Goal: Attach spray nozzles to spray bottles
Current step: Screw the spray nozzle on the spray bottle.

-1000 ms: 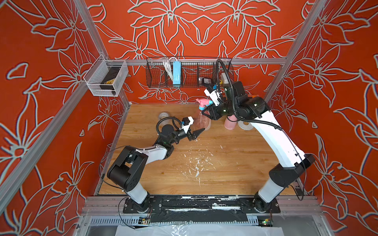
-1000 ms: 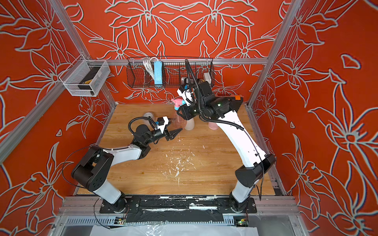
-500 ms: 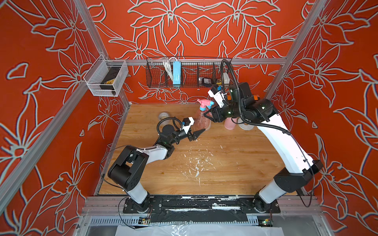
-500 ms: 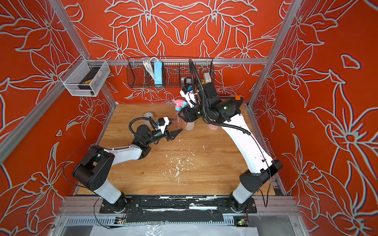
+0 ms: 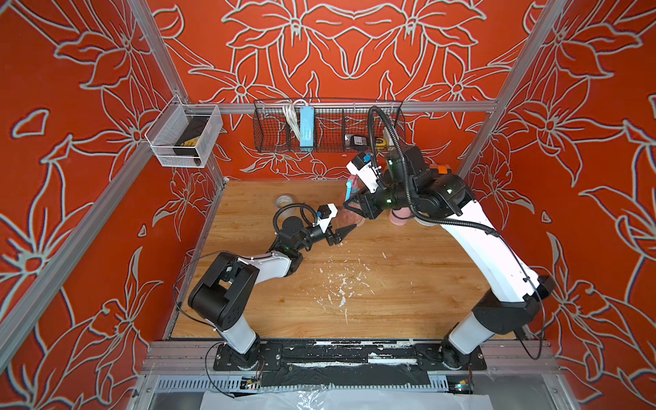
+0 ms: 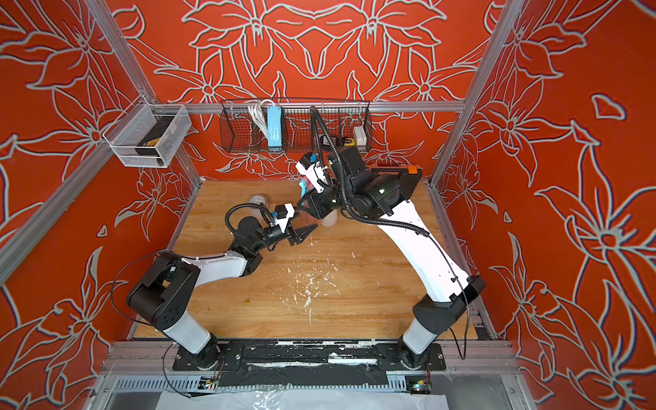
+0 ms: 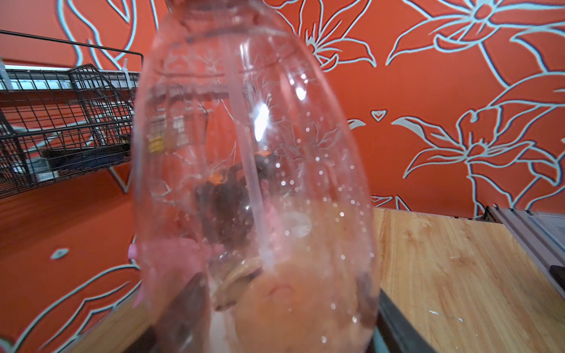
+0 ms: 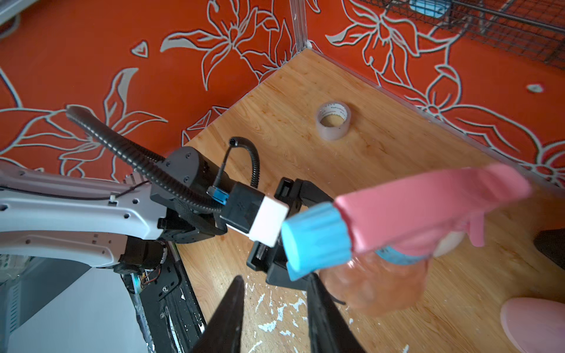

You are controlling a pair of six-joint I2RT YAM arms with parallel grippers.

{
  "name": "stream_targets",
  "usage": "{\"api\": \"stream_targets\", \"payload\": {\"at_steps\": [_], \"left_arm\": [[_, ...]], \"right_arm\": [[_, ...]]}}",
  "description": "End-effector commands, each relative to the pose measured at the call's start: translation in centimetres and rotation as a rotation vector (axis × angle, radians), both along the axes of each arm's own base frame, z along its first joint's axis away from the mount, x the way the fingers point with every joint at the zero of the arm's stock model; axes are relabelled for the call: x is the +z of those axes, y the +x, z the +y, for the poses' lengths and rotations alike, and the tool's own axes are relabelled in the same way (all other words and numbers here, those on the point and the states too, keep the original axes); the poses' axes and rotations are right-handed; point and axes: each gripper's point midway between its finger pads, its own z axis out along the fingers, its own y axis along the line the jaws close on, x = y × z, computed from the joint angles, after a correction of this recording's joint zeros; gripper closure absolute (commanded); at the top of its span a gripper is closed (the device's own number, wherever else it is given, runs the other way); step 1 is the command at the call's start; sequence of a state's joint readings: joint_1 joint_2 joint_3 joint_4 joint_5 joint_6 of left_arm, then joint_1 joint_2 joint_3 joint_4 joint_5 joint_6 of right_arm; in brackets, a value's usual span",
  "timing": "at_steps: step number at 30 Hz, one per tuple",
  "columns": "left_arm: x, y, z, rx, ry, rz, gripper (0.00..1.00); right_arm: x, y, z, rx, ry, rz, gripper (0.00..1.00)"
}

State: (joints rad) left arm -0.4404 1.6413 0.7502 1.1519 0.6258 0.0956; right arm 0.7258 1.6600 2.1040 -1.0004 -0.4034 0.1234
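The transparent orange-pink spray bottle [image 5: 351,220] stands upright at the back middle of the wooden floor. My left gripper [image 5: 341,232] is shut on its lower part; the bottle [image 7: 305,152] fills the left wrist view. A pink spray nozzle [image 8: 428,207] with a blue tip [image 8: 318,238] sits on the bottle's neck, its dip tube [image 7: 244,152] running down inside. My right gripper [image 8: 275,314] hangs open beside the bottle [image 8: 382,284], nothing between its fingers. An opaque pink spray bottle [image 5: 399,217] stands just right of it, partly behind the right arm.
A white tape roll [image 5: 285,201] lies near the back left corner. A black wire basket [image 5: 326,127] and a white mesh basket [image 5: 184,136] hang on the walls. White flecks [image 5: 340,284] litter the middle of the floor. The right arm [image 5: 490,248] arches over the right side.
My right wrist has turned and its gripper has dropped from the nozzle's head to beside the bottle. The left arm has held still on the bottle.
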Motion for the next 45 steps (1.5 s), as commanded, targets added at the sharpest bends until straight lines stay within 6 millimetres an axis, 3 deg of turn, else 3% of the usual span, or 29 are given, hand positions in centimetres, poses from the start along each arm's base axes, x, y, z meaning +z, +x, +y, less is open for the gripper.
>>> {"api": "stream_targets", "payload": {"at_steps": [1,6,9,12,17,21,29,33,45], "left_arm": [[1.7,-0.4,-0.3,-0.018,-0.021,-0.054,0.55],[1.7,-0.5,-0.3,-0.024,-0.021,-0.057,0.55],[1.6,-0.5,-0.5,-0.033,-0.017,-0.059,0.55],[1.6,-0.6,-0.6,-0.049,-0.011,-0.061,0.55],[1.2,-1.5,-0.6,-0.11,0.007,-0.053,0.54],[0.9,-2.4,-0.5,-0.158,0.02,-0.048,0.54],[0.9,-2.8,-0.2,-0.205,0.017,-0.026,0.54],[0.9,-2.5,-0.1,-0.196,0.017,-0.021,0.54],[0.7,-1.9,-0.2,-0.197,-0.001,0.005,0.54]], "right_arm": [[0.4,0.4,1.5,0.005,0.027,0.013,0.65],[0.7,-0.4,1.2,0.036,0.02,0.013,0.59],[2.0,-1.5,-0.1,0.049,0.023,-0.043,0.51],[3.3,-1.3,-1.9,0.014,0.026,-0.1,0.47],[5.8,1.2,-4.3,-0.041,0.121,-0.125,0.35],[7.2,3.7,-4.6,-0.025,0.225,-0.102,0.27],[3.8,6.9,-2.7,0.059,0.249,0.038,0.23],[3.1,6.1,-2.0,0.1,0.281,0.095,0.26],[2.9,4.3,-3.3,0.065,0.318,0.052,0.28]]}}
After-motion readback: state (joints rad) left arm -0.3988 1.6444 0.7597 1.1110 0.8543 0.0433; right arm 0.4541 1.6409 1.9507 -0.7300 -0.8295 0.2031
